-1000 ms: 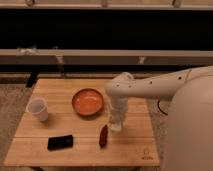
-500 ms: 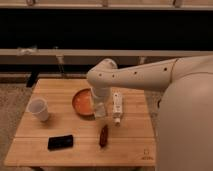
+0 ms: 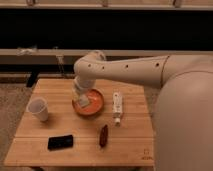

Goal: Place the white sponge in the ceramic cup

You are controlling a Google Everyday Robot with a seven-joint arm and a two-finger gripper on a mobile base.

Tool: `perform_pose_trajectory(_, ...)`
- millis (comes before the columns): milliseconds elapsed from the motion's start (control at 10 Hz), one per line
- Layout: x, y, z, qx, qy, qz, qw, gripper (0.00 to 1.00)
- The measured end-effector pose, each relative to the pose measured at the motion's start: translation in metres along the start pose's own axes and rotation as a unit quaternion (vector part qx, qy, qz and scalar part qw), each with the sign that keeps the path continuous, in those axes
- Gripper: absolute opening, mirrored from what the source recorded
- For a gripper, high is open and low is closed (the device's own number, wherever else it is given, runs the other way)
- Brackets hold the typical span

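Observation:
My gripper (image 3: 82, 99) hangs over the left part of the orange bowl, at the end of the white arm that reaches in from the right. It is shut on the white sponge (image 3: 82, 103), a small cream block at its tip, held well above the bowl. The ceramic cup (image 3: 39, 108) stands upright on the left side of the wooden table, a short way left of the gripper and apart from it.
The orange bowl (image 3: 95, 104) sits mid-table under the gripper. A long white thing with a dark tip (image 3: 117, 106) lies to its right. A reddish-brown object (image 3: 103, 135) and a black phone (image 3: 60, 142) lie near the front edge. The robot's body fills the right side.
The arm has swung left, from beside the long white thing across to above the orange bowl, carrying the sponge toward the cup's side.

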Motion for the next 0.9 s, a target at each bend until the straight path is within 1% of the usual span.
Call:
perform_pose_trajectory(100, -0.024, 0.014, -0.004, -0.027, -0.027, -0.05, 0.998, 0.0)
perform_pose_trajectory(200, -0.038, 0.024, -0.007, -0.049, -0.047, -0.088, 0.9938, 0.0)
perform_pose_trajectory(300, -0.047, 0.035, -0.009, -0.071, -0.064, -0.12, 0.9881, 0.0)
perform_pose_trajectory(400, -0.056, 0.048, -0.013, -0.109, -0.083, -0.164, 0.9771, 0.0)
perform_pose_trajectory(500, -0.06, 0.054, -0.015, -0.13, -0.092, -0.184, 0.9699, 0.0)
perform_pose_trajectory(600, -0.065, 0.061, -0.02, -0.155, -0.108, -0.209, 0.9594, 0.0)
perform_pose_trajectory(700, -0.068, 0.066, -0.024, -0.174, -0.121, -0.228, 0.9503, 0.0)
perform_pose_trajectory(800, -0.07, 0.069, -0.027, -0.187, -0.132, -0.24, 0.9434, 0.0)
perform_pose_trajectory(900, -0.073, 0.071, -0.03, -0.194, -0.139, -0.248, 0.9386, 0.0)
